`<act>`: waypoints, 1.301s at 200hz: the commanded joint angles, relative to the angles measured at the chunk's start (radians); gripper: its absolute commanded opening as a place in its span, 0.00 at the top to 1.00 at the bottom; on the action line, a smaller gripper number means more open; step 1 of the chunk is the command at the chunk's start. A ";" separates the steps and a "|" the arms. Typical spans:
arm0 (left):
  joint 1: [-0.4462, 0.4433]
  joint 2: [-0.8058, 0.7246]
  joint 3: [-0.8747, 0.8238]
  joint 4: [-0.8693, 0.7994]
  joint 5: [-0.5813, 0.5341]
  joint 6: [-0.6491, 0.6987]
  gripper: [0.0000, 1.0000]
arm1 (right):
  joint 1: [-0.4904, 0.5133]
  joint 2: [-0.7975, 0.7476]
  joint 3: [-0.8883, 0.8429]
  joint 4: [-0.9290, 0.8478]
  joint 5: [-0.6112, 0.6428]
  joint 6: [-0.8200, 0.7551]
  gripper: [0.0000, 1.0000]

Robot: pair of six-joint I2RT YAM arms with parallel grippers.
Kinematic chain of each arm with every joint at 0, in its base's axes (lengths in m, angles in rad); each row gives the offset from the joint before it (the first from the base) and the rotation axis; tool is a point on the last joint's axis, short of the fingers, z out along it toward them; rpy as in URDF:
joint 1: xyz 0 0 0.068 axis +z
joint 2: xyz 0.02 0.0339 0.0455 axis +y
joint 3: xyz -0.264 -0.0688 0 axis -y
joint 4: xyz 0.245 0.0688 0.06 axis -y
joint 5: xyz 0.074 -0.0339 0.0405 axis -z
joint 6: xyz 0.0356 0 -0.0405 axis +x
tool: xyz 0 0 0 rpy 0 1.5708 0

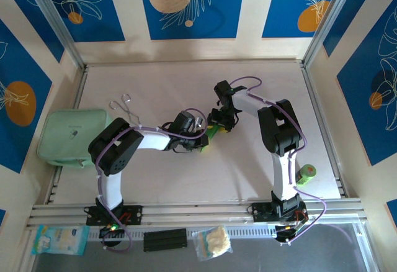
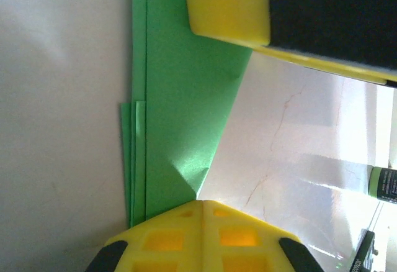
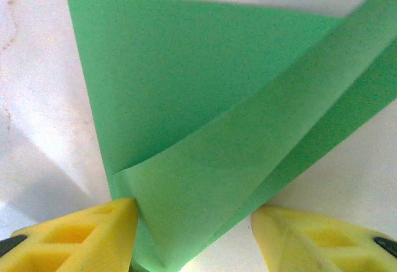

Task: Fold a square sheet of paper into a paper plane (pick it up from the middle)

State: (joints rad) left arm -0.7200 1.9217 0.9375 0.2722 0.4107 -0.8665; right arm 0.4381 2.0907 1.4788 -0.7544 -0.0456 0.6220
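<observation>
Surface: a pale, faintly veined surface (image 1: 186, 79), framed by aluminium rails, with both arms reaching in to its centre.
Room: cream walls set with blue panels (image 1: 189, 5) that carry white leaf outlines and orange discs.
Writing: the small green roll (image 1: 306, 173) near the right rail has a label with light print, too small to read. The mark on the mint-green pouch (image 1: 68, 136) at the left edge is just as illegible.
Paper: the green paper sheet (image 2: 180, 98), already partly folded, lies mid-surface between the two tools.
Axis: in the left wrist view its long stacked creases run straight away from the tool. One slanted edge narrows to a corner at the fingertips.
Flap: in the right wrist view a triangular layer points up-left, crossed by a diagonal band.
Left tool (image 2: 203, 235): fingers pressed together at the sheet's near edge. Whether any paper is pinched between them cannot be told.
Right tool (image 3: 198, 241): fingers apart, straddling the folded band, with the left finger (image 3: 80, 238) against the paper.
Also seen: metal scissors (image 1: 122, 105) beside the pouch.
</observation>
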 commanded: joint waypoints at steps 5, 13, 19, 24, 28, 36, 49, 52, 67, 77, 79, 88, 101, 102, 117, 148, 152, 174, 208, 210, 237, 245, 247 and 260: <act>0.010 0.019 -0.019 -0.036 -0.018 -0.008 0.95 | 0.009 0.088 -0.058 0.065 -0.093 -0.018 0.44; 0.010 0.019 -0.021 -0.036 -0.017 -0.006 0.96 | -0.001 0.063 -0.045 0.072 -0.111 -0.039 0.44; 0.011 0.019 -0.025 -0.035 -0.017 -0.007 0.96 | -0.010 0.046 -0.035 0.075 -0.125 -0.052 0.43; 0.011 0.019 -0.026 -0.032 -0.016 -0.008 0.96 | -0.019 0.028 -0.027 0.077 -0.137 -0.064 0.43; 0.012 0.019 -0.030 -0.031 -0.016 -0.009 0.96 | -0.024 0.013 -0.023 0.080 -0.150 -0.072 0.44; 0.013 0.017 -0.034 -0.027 -0.016 -0.012 0.97 | -0.037 -0.018 -0.014 0.090 -0.171 -0.093 0.43; 0.014 0.018 -0.038 -0.023 -0.017 -0.014 0.97 | -0.057 -0.072 -0.014 0.103 -0.193 -0.113 0.42; 0.014 0.017 -0.038 -0.021 -0.016 -0.015 0.97 | -0.060 -0.083 -0.015 0.106 -0.198 -0.115 0.42; 0.014 0.017 -0.039 -0.019 -0.014 -0.015 0.97 | -0.081 -0.143 -0.039 0.123 -0.209 -0.123 0.41; 0.015 0.017 -0.037 -0.019 -0.012 -0.014 0.97 | -0.093 -0.183 -0.070 0.143 -0.205 -0.124 0.41; 0.015 0.017 -0.037 -0.019 -0.012 -0.014 0.97 | -0.094 -0.192 -0.078 0.149 -0.203 -0.124 0.40; 0.016 0.019 -0.036 -0.021 -0.010 -0.013 0.97 | -0.101 -0.223 -0.112 0.176 -0.197 -0.128 0.40; 0.016 0.019 -0.033 -0.022 -0.007 -0.011 0.98 | -0.109 -0.261 -0.162 0.207 -0.189 -0.132 0.41; 0.015 0.018 -0.033 -0.023 -0.007 -0.011 0.98 | -0.109 -0.264 -0.165 0.208 -0.190 -0.132 0.41; 0.016 0.017 -0.032 -0.024 -0.007 -0.011 0.98 | -0.113 -0.298 -0.212 0.245 -0.207 -0.133 0.42; 0.017 0.013 -0.032 -0.026 -0.007 -0.011 0.98 | -0.101 -0.324 -0.294 0.364 -0.331 -0.121 0.47; 0.017 0.012 -0.032 -0.025 -0.006 -0.011 0.98 | -0.098 -0.322 -0.300 0.378 -0.347 -0.122 0.48; 0.017 0.014 -0.032 -0.024 -0.004 -0.010 0.98 | -0.067 -0.296 -0.310 0.407 -0.356 -0.114 0.57; 0.018 0.014 -0.032 -0.022 -0.003 -0.014 0.99 | -0.047 -0.235 -0.306 0.434 -0.364 -0.098 0.71; 0.018 0.014 -0.033 -0.022 -0.003 -0.013 0.99 | -0.046 -0.232 -0.305 0.434 -0.364 -0.099 0.72; 0.018 0.013 -0.035 -0.021 -0.003 -0.014 0.99 | -0.044 -0.205 -0.304 0.438 -0.352 -0.100 0.76; 0.018 0.013 -0.034 -0.021 -0.003 -0.014 0.99 | -0.045 -0.201 -0.305 0.438 -0.346 -0.101 0.77; 0.019 0.013 -0.034 -0.021 -0.003 -0.015 0.99 | -0.046 -0.199 -0.306 0.439 -0.345 -0.103 0.77; 0.018 0.013 -0.034 -0.021 -0.003 -0.015 0.99 | -0.047 -0.190 -0.308 0.443 -0.342 -0.105 0.77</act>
State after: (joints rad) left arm -0.7151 1.9217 0.9226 0.2928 0.4152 -0.8757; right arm 0.3943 1.8858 1.1732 -0.3244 -0.3737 0.5236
